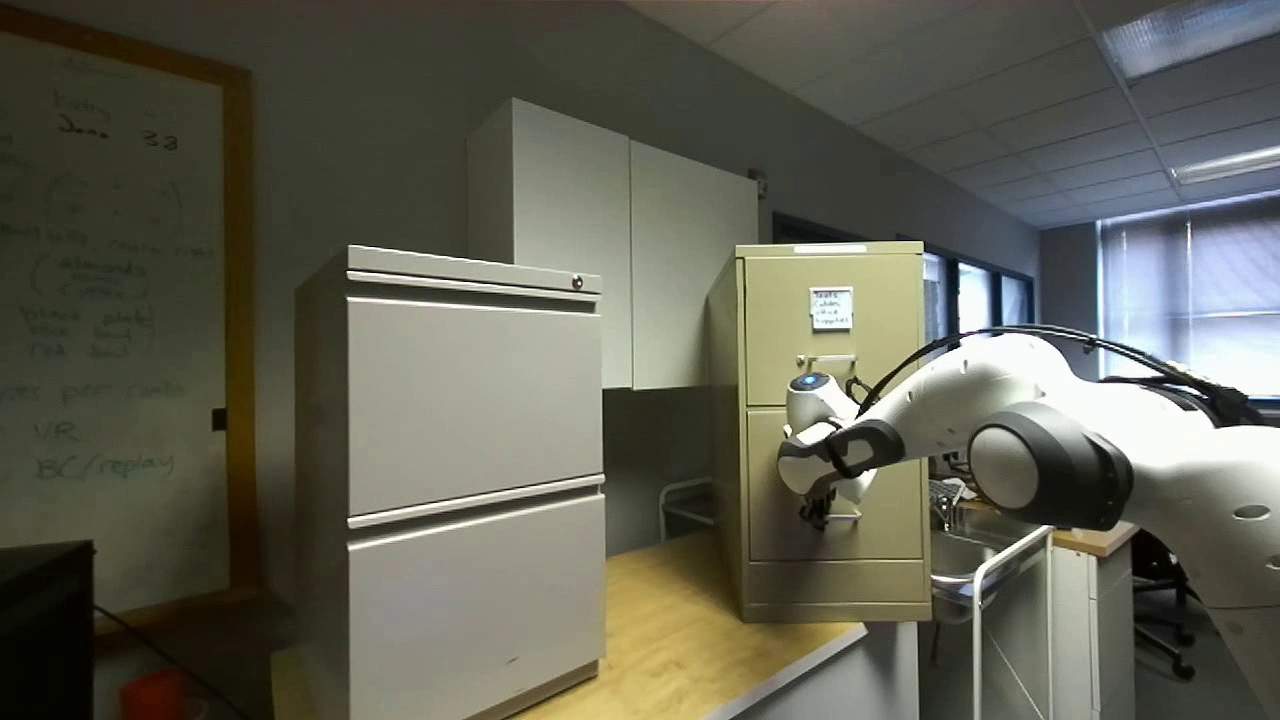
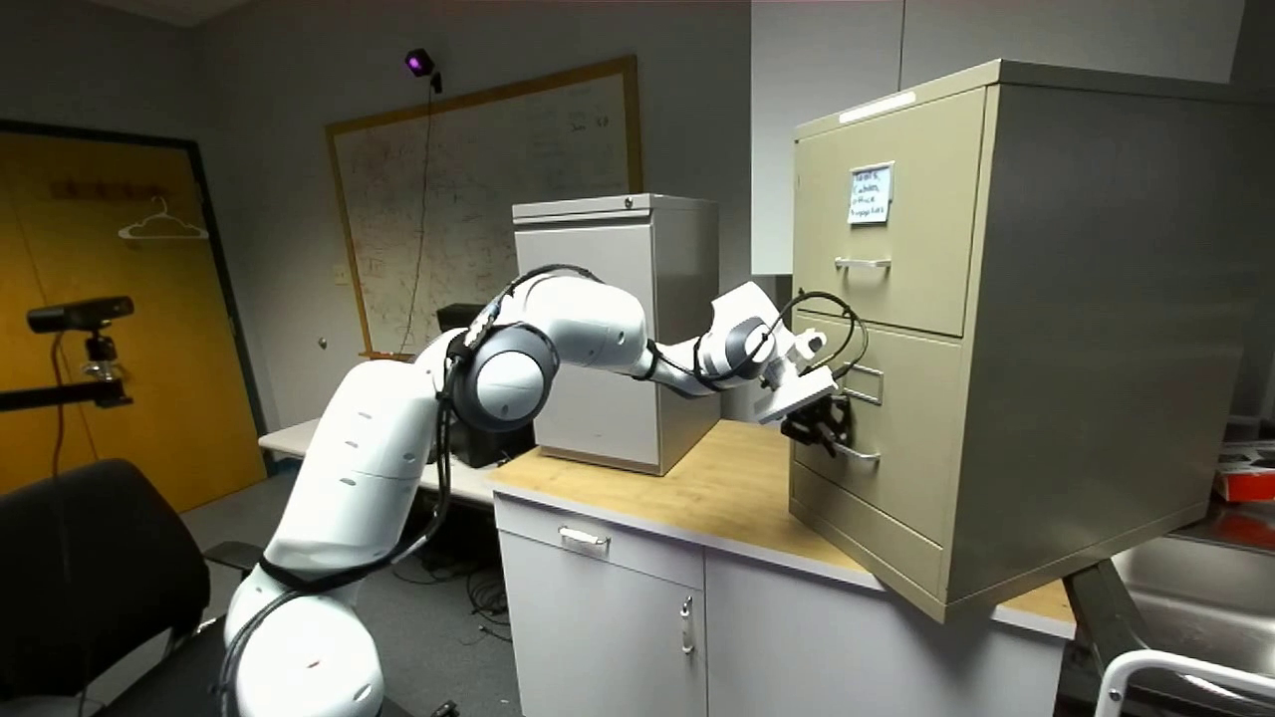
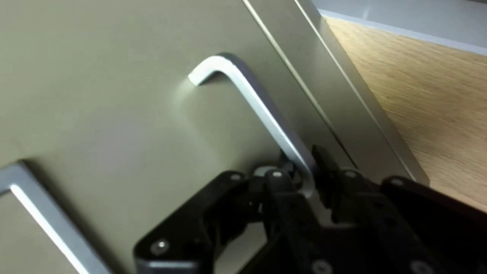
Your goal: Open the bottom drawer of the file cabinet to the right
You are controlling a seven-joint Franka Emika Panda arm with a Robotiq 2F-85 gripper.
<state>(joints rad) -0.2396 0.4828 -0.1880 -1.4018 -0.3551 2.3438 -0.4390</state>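
Bottom drawer (image 2: 901,428), closed, low in the tall beige metal file cabinet (image 2: 1036,329) | front flat, smooth | handle (image 3: 266,118) a slim, bent silver bar, long axis crosswise, running away from the gripper (image 3: 301,154) | black jaws straddling the bar's near end (clenched or slack, dark blur won't say)

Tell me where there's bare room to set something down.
Bare wooden countertop shows between the grey cabinet and the file cabinet. The handle on the bottom drawer is crowded at one end, where the gripper straddles it; its other end is free.
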